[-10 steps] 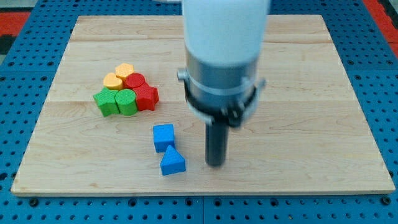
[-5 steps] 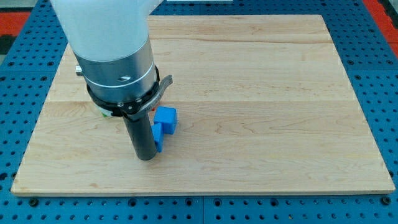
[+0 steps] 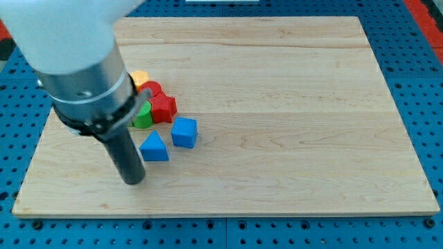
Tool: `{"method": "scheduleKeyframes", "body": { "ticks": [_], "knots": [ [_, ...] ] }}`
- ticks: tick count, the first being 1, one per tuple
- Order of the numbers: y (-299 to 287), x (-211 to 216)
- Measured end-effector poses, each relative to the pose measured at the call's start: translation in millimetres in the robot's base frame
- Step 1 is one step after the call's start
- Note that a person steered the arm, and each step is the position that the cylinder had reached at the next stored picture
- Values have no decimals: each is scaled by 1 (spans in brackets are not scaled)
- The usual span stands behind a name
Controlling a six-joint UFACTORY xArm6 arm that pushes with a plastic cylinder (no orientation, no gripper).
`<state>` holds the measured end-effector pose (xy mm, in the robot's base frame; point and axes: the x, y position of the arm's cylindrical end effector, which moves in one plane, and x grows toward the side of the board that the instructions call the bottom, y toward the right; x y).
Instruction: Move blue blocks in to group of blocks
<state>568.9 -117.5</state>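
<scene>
My tip (image 3: 132, 181) rests on the wooden board (image 3: 291, 104) near the view's lower left. A blue triangular block (image 3: 154, 147) lies just to the right of and above the tip, a small gap apart. A blue cube (image 3: 184, 132) sits to the right of the triangular block, close below the red star-shaped block (image 3: 164, 108). The group also holds another red block (image 3: 151, 89), a green block (image 3: 143, 118) and a yellow block (image 3: 140, 77). The arm's body hides the left part of the group.
The board lies on a blue pegboard surface (image 3: 422, 76). The board's bottom edge (image 3: 228, 214) runs close below my tip.
My tip has swept from right of the blue blocks to their lower left. The blue cube has moved up and the triangular block up and left, toward the group.
</scene>
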Motion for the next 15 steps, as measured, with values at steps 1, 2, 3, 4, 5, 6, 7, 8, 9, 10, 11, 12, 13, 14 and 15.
{"method": "scheduleKeyframes", "body": {
  "ticks": [1,2,3,4,5,6,7,8,9,10,11,12,13,14,15],
  "knots": [
    [26,-16],
    [26,-36],
    [17,-52],
    [17,-70],
    [7,-74],
    [-3,-73],
    [-2,-73],
    [-6,-73],
    [-10,-76],
    [-11,-86],
    [-11,-93],
    [-11,-96],
    [-10,-99],
    [-6,-83],
    [-6,-46]
  ]
}}
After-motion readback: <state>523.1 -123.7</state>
